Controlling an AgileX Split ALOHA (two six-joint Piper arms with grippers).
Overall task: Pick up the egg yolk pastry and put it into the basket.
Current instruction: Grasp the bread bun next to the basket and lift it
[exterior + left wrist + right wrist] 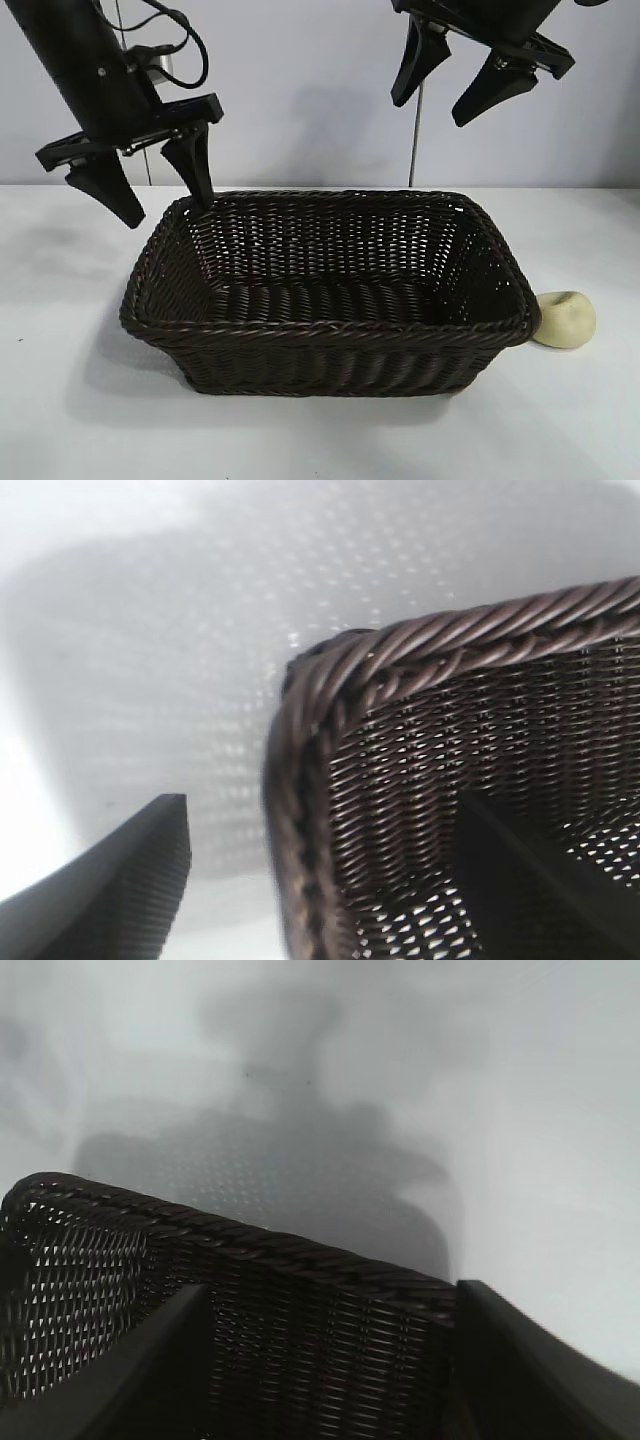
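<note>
The pale yellow egg yolk pastry (566, 319) lies on the white table, a little way off the basket's right side. The dark brown wicker basket (330, 332) stands in the middle of the table and holds nothing. My left gripper (165, 195) is open and empty, hanging over the basket's back left corner, one finger inside the rim and one outside; the left wrist view shows that corner (330, 695). My right gripper (435, 105) is open and empty, high above the basket's back right part. The right wrist view shows the basket's wall (300, 1320) between the fingers. The pastry is out of both wrist views.
The white table (70, 400) runs around the basket on all sides. A pale wall stands behind, with a thin vertical pole (414, 150) at the back right.
</note>
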